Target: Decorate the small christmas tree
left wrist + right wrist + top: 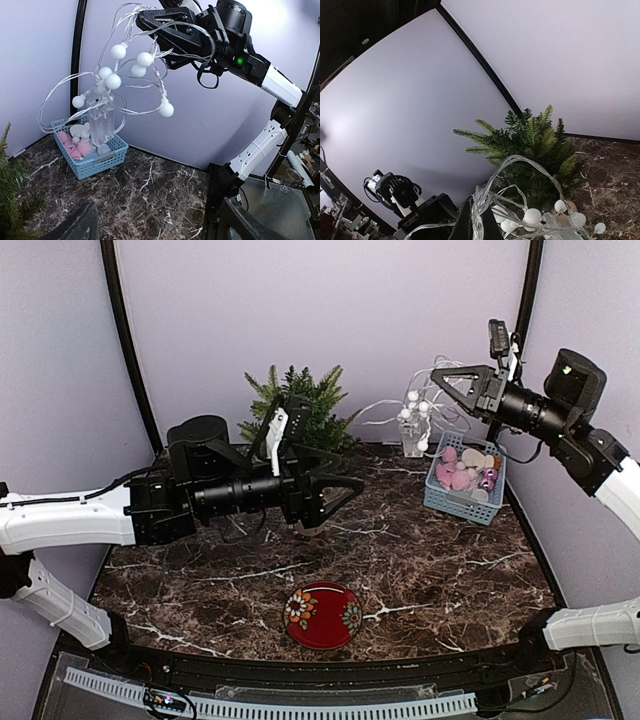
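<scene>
The small christmas tree (297, 400) stands at the back of the marble table, its base hidden behind my left arm; the right wrist view shows its green branches (535, 140). My right gripper (438, 377) hangs high at the back right, shut on a string of clear wire lights with white balls (412, 412). The lights (120, 80) dangle in loops, their clear battery box (102, 122) hanging to the left of a blue basket. In the right wrist view the wires (530, 215) bunch at the shut fingertips (477, 217). My left gripper (340, 495) hovers open and empty over the table's middle, in front of the tree.
The blue basket (455, 505) of pink and white ornaments sits at the back right, to the right of the lights. A red flowered plate (322, 615) lies near the front edge. Purple walls close in the back and sides.
</scene>
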### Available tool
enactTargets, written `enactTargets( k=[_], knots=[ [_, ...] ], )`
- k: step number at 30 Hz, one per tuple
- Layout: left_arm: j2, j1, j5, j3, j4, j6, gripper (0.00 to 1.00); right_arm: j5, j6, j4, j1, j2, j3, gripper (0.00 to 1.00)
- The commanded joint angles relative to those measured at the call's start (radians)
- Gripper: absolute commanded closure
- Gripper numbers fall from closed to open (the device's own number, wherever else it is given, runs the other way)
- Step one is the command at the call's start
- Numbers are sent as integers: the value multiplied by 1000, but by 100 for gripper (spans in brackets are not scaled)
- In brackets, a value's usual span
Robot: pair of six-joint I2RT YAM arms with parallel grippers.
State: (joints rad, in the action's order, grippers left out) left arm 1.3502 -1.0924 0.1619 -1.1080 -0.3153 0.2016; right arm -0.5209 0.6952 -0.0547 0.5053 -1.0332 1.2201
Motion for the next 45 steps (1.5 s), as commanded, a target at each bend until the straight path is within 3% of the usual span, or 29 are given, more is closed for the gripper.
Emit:
enactTargets(
  k=[1, 4, 12, 27, 34, 45],
  knots=[
    [20, -3, -66, -60, -78, -43, 14, 5, 34, 126, 62, -17, 61, 100],
    [46, -3, -81, -82, -72, -48, 17, 6, 45, 153, 101, -35, 76, 100],
    [106, -3, -52, -119, -86, -43, 37, -3, 56, 212, 198, -85, 118, 100],
    [129, -1, -111, -148, -96, -45, 37, -47, 97, 298, 255, -141, 132, 100],
    [145, -1, -45, -155, -140, -22, 37, -82, 98, 312, 266, -158, 141, 100],
    [166, -2, -29, -174, -158, -19, 55, -85, 87, 286, 269, -145, 142, 100]
  ],
)
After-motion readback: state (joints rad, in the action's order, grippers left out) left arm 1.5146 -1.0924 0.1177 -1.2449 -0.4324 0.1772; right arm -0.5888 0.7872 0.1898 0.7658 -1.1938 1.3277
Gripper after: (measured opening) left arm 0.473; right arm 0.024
